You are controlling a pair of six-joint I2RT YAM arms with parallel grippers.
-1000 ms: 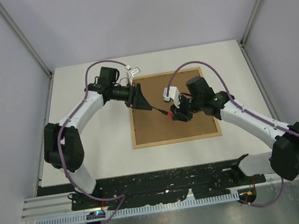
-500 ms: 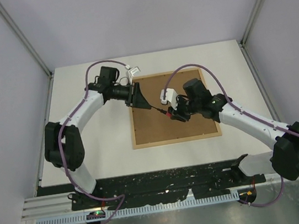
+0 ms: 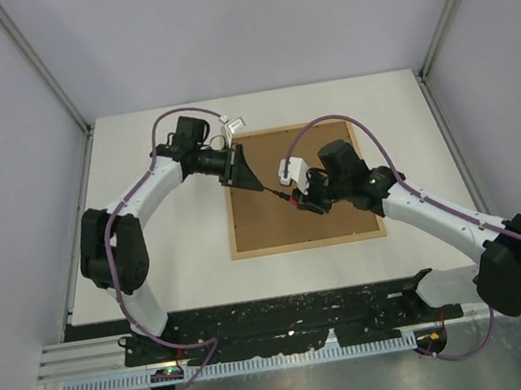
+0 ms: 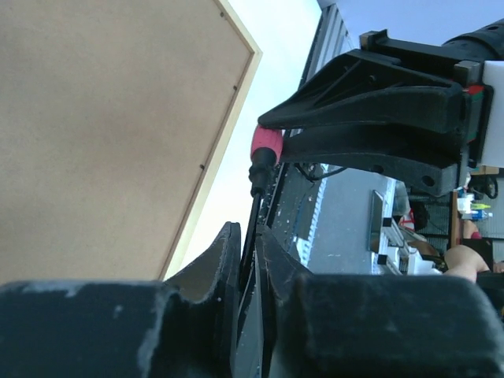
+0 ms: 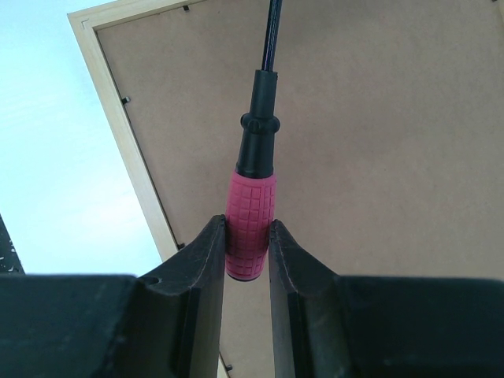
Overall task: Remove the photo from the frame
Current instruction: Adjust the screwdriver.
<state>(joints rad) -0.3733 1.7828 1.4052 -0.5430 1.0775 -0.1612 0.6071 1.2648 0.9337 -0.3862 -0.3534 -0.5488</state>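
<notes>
On the table (image 3: 173, 265), frame (image 3: 284, 223) face-down, brown back

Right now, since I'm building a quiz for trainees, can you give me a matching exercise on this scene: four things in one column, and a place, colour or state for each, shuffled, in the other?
Things:
1. frame
2. screwdriver
3. left pincer
4. right pincer

Descriptions:
A. clamped on the pink handle
B. lying back-up on the white table
C. set around the thin dark shaft
D. pink and black, held above the brown back panel

Pairs: 1-B, 2-D, 3-C, 4-A
</notes>
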